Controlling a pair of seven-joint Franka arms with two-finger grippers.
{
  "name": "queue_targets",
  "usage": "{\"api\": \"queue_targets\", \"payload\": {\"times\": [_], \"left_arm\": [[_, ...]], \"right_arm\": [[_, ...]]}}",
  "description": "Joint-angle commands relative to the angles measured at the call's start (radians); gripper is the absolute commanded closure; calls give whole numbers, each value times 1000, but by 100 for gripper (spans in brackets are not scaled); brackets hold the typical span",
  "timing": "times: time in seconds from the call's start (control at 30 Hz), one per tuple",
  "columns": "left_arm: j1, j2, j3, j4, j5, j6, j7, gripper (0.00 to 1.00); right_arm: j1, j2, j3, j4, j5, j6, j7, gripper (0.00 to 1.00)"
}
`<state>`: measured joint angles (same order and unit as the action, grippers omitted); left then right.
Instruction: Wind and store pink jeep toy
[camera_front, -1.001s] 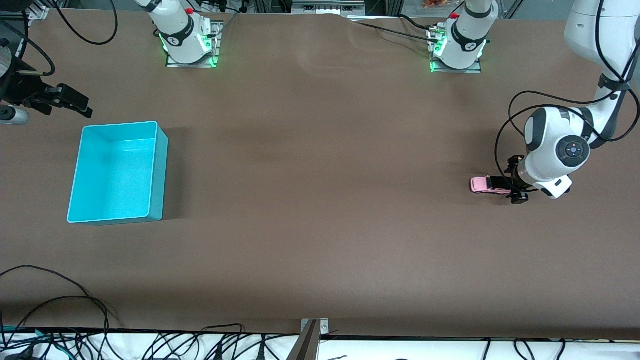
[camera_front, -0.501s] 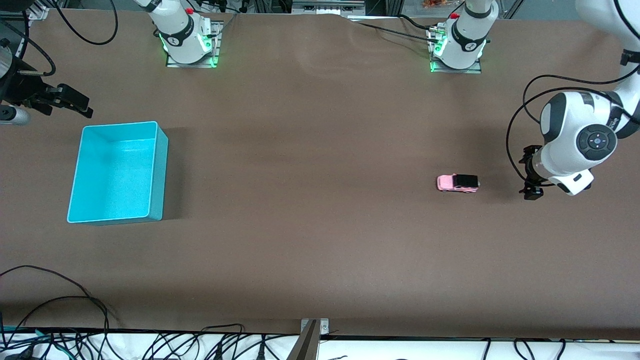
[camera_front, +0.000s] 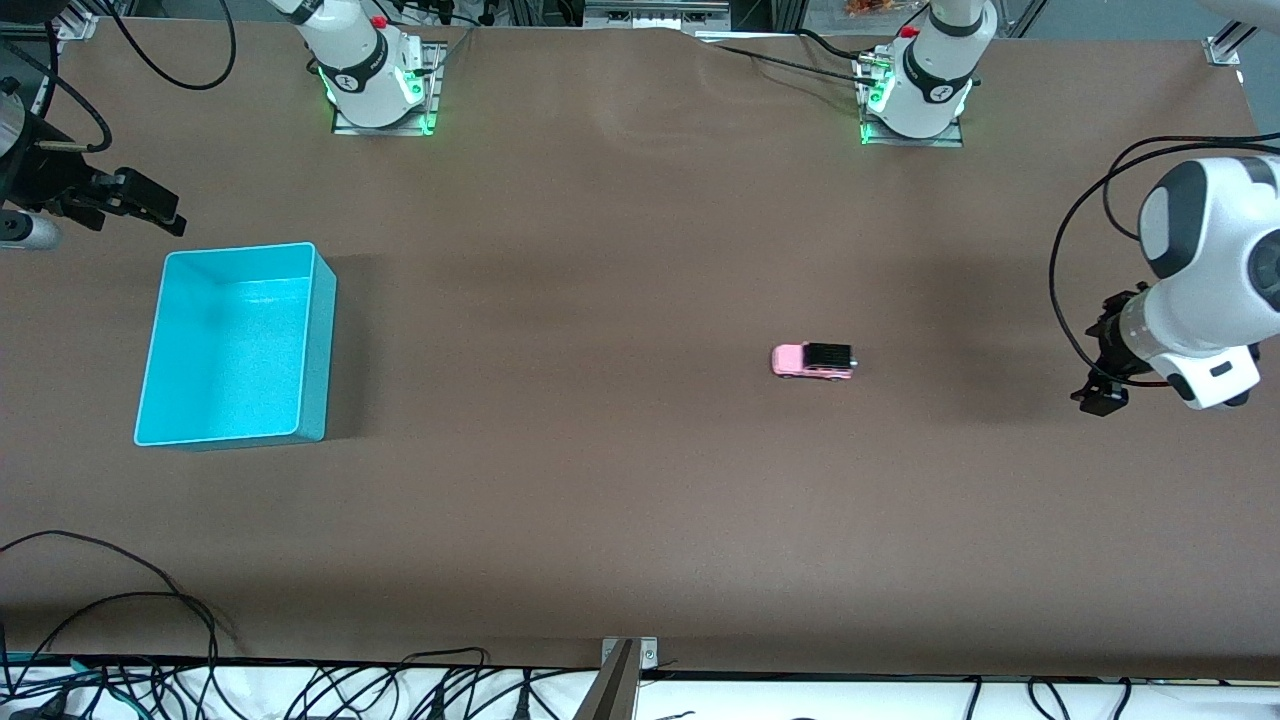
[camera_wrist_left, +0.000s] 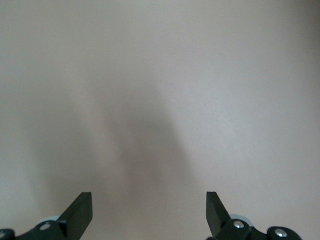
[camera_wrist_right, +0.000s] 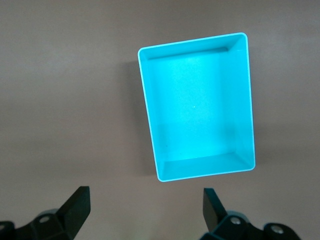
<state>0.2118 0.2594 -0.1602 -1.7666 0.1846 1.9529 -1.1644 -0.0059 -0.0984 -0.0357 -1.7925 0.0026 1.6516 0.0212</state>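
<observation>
The pink jeep toy (camera_front: 812, 361), black-roofed, stands alone on the brown table, between the middle and the left arm's end. My left gripper (camera_front: 1100, 385) hangs open over the table at the left arm's end, well apart from the jeep. In the left wrist view the left gripper (camera_wrist_left: 148, 200) has only bare table between its fingers. My right gripper (camera_front: 150, 205) waits open over the table at the right arm's end, beside the turquoise bin (camera_front: 318, 350). In the right wrist view the right gripper (camera_wrist_right: 145, 195) holds nothing, and the bin (camera_wrist_right: 148, 115) has nothing inside.
Both arm bases (camera_front: 375, 85) (camera_front: 915, 95) stand along the table's edge farthest from the front camera. Loose cables (camera_front: 150, 600) lie along the near edge. A metal bracket (camera_front: 625, 655) sits at the middle of that edge.
The jeep has rolled away from the left gripper across the table toward the right arm's end. The left arm has drawn back toward its own end. The right arm has not moved.
</observation>
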Motion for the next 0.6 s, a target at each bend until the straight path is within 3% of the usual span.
{"api": "queue_targets", "payload": {"times": [0.0, 0.57], "left_arm": [[9, -9, -4, 82, -39, -77, 182, 0], [8, -9, -9, 274, -116, -152, 613, 0]], "right_arm": [[-3, 5, -1, 18, 17, -15, -18, 0], [-2, 5, 2, 16, 17, -18, -18, 0]]}}
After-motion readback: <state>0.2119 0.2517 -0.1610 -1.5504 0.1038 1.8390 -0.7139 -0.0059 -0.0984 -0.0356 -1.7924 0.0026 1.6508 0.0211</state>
